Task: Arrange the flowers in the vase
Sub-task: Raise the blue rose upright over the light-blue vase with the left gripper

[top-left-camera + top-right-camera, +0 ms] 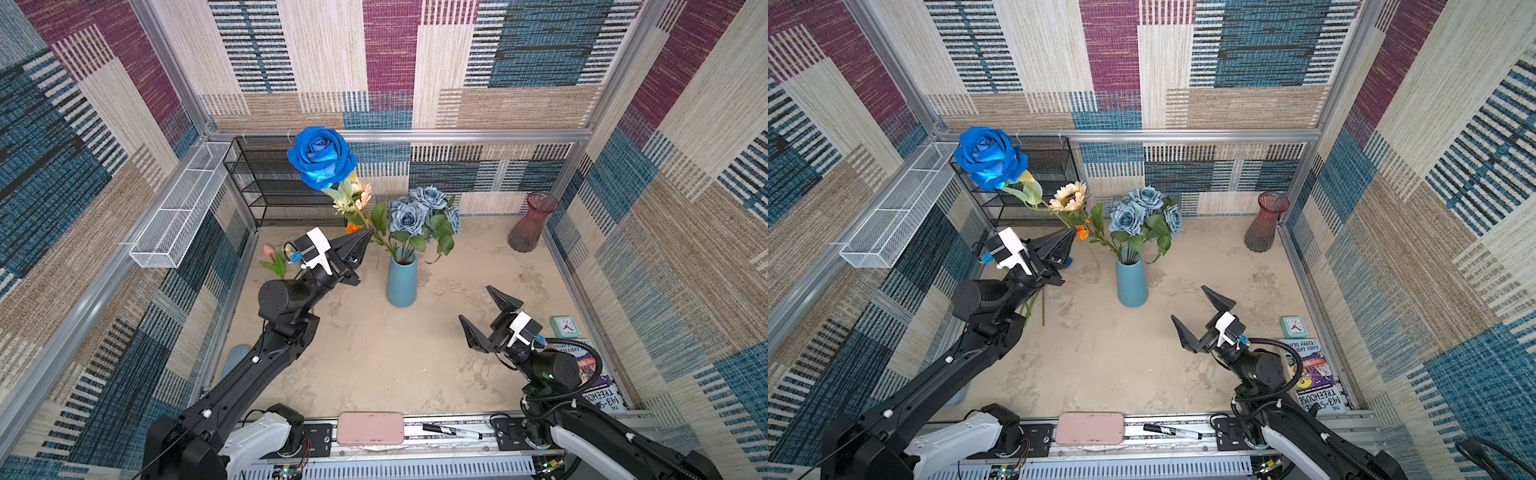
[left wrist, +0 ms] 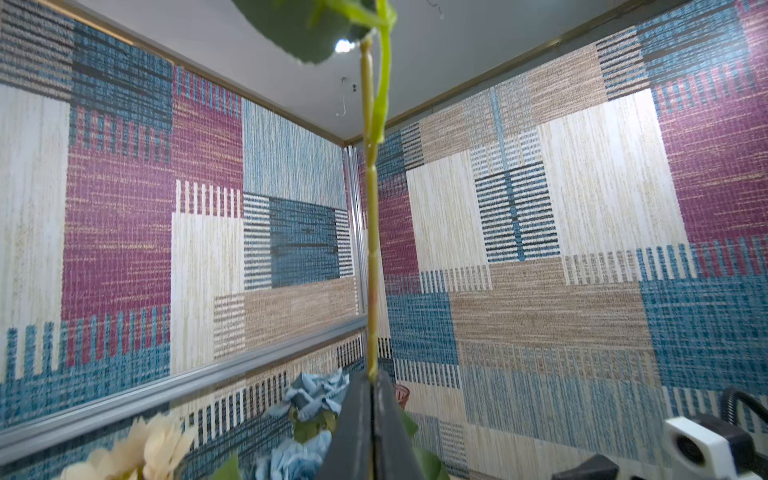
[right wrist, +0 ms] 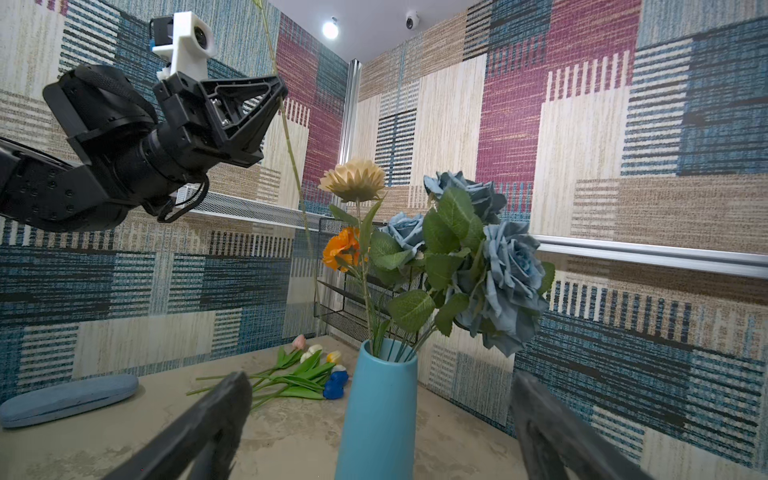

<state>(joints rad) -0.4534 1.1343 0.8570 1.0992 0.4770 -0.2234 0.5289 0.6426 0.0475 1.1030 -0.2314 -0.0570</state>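
A blue vase stands mid-table holding dusty-blue roses, a cream sunflower and an orange flower. My left gripper is shut on the thin green stem of a bright blue rose, held high and left of the vase's mouth. Tulips lie on the table under the left arm. My right gripper stands open and empty, facing the vase from the near right.
A red glass vase stands in the back right corner. A black wire shelf and white mesh basket sit at the back left. A clock and book lie right; a pink case and marker lie in front.
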